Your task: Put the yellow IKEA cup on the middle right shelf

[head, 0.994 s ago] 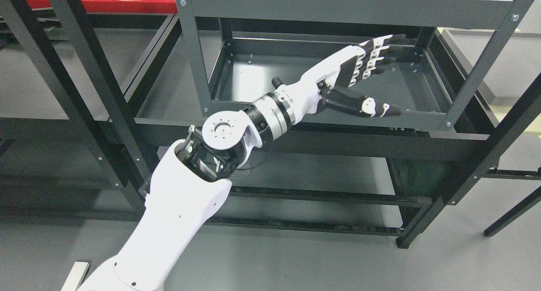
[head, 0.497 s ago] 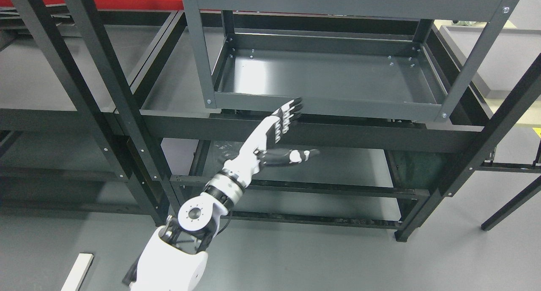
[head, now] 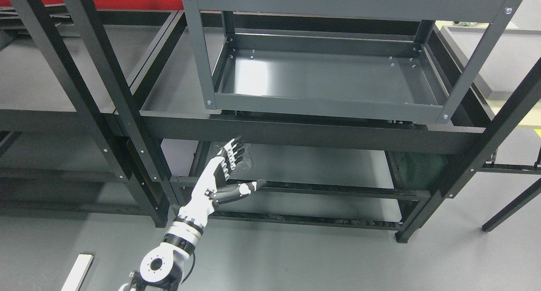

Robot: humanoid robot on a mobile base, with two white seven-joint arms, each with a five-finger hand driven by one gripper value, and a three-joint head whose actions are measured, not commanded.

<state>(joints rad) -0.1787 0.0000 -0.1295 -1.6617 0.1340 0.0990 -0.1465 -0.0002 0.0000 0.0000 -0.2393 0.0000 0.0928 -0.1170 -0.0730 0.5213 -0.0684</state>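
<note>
Grey shelf tray [head: 325,107] unlabelled; empty, spread left hand [head: 224,177] below.

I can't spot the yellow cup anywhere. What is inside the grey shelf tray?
Nothing shows inside the grey shelf tray, only bare metal and screws. Its front-right corner sits behind a post. The left hand, fingers open and holding nothing, is lower down.

The left arm [head: 186,227] is clad in white shells, interrupted at the wrist by black and silver rings. A silver circular joint cap [head: 155,265] with a dark centre is fitted at the elbow. The left hand [head: 224,179] has a white back; black fingers [head: 234,153] carry white segments.
</note>
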